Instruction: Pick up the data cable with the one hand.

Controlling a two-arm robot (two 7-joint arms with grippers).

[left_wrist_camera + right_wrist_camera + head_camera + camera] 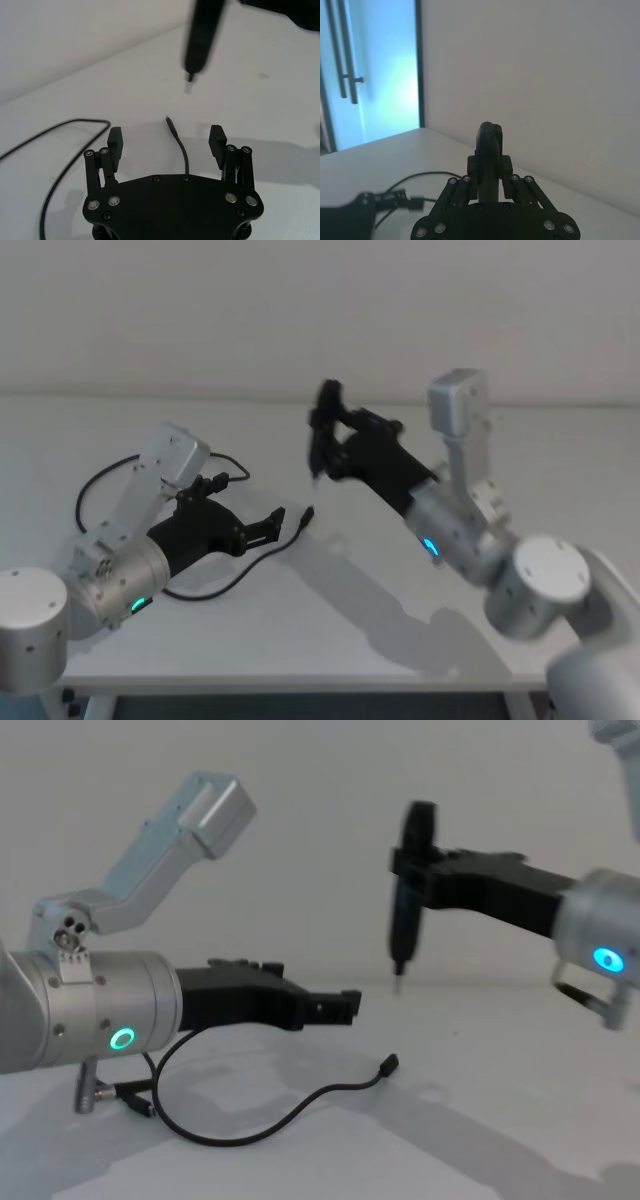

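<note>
black cord sits right under the open left claw

black, thin, round-section data cable lies flat on the white matte tabletop, limp, in loose curves. its free end, a small black plug, points out toward the middle of the tabletop. the rest sweeps back in a big loop past the left arm.

key relation: left claw hovers just above the cord, not touching it. the left wrist view shows the cord running straight down the gap between the two ribbed-looking pads. its long axis follows the claw's reach direction, so it crosses the closing direction. good for a pinch. jaws spread wide, holding nothing. my read: the needed move is mostly straight down, then close. the plug is just ahead of the fingertips, so the grip would land a bit behind it.

right claw is raised well above the tabletop, clamped on a slim dark stick hanging tip-down with a pale tip. can't tell what it is. left arm is clearly nearer the cord.

risks: cord is thin and flat on a hard surface, so the pads may close above it or skate off. it's limp, so it'll likely droop and drag the loop once lifted.
</note>
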